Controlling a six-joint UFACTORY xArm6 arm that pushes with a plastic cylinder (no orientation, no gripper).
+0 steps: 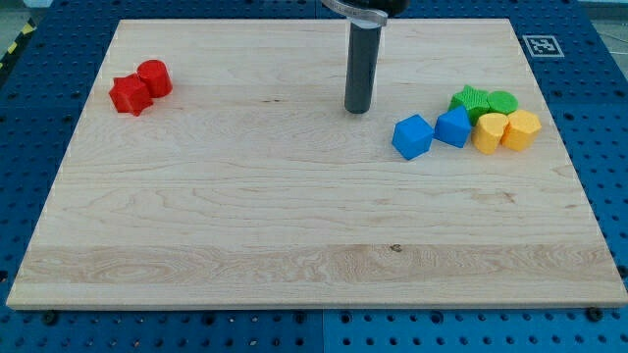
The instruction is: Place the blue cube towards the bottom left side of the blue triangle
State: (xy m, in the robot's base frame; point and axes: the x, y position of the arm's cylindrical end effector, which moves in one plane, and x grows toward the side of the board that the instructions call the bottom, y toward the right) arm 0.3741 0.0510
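The blue cube (412,136) lies on the wooden board (294,216) at the view's right. The blue triangle (453,126) sits just to its right and slightly higher, touching or nearly touching it. My tip (357,110) rests on the board to the upper left of the blue cube, a short gap away from it. The dark rod rises straight up from the tip to the view's top edge.
A green star (470,100) and a green cylinder (501,102) sit above the blue triangle. Two yellow blocks (489,132) (521,128) lie to its right. A red star (130,95) and a red cylinder (155,77) sit together at the upper left.
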